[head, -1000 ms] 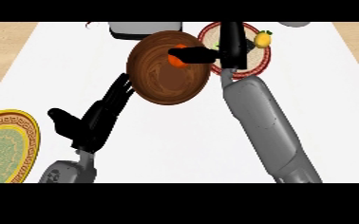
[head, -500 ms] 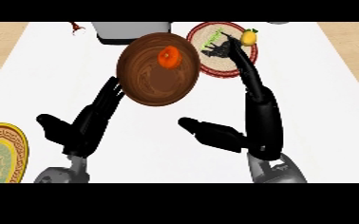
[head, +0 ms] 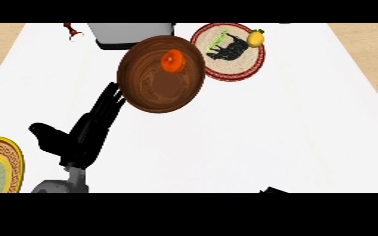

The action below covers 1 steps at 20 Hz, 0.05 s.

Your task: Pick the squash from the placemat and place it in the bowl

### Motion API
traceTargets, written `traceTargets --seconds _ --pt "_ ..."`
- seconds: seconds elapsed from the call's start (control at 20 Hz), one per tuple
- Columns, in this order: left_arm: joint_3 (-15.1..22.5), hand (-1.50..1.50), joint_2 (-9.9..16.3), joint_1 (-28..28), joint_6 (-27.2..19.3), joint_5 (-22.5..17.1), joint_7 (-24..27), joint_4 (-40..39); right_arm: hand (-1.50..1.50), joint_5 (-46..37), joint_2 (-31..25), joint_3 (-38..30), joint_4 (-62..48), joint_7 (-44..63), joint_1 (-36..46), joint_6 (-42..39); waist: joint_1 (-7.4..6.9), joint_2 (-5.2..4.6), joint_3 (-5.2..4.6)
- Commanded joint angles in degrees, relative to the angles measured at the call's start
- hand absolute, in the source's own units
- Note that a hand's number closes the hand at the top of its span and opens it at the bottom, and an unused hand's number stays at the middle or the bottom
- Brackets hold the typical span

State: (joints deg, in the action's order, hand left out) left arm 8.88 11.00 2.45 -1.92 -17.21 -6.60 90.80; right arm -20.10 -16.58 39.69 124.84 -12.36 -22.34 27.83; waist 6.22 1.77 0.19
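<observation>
Left hand (head: 77, 140) beside brown bowl

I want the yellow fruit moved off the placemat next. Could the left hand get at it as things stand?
Probably not directly. The left hand rests open at lower left, and the bowl holding the squash lies between it and the yellow fruit at the placemat's far edge.

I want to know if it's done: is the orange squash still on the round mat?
No, the squash lies inside the brown bowl, beside the placemat.
</observation>
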Motion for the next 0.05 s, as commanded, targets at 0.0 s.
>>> traceTargets --seconds 0.0 --pt "-0.8 0.00 0.5 -0.7 0.4 -0.1 0.7 -1.2 1.50 -2.8 -6.9 9.6 0.8 -8.0 -14.7 1.0 0.41 0.05 -0.02"
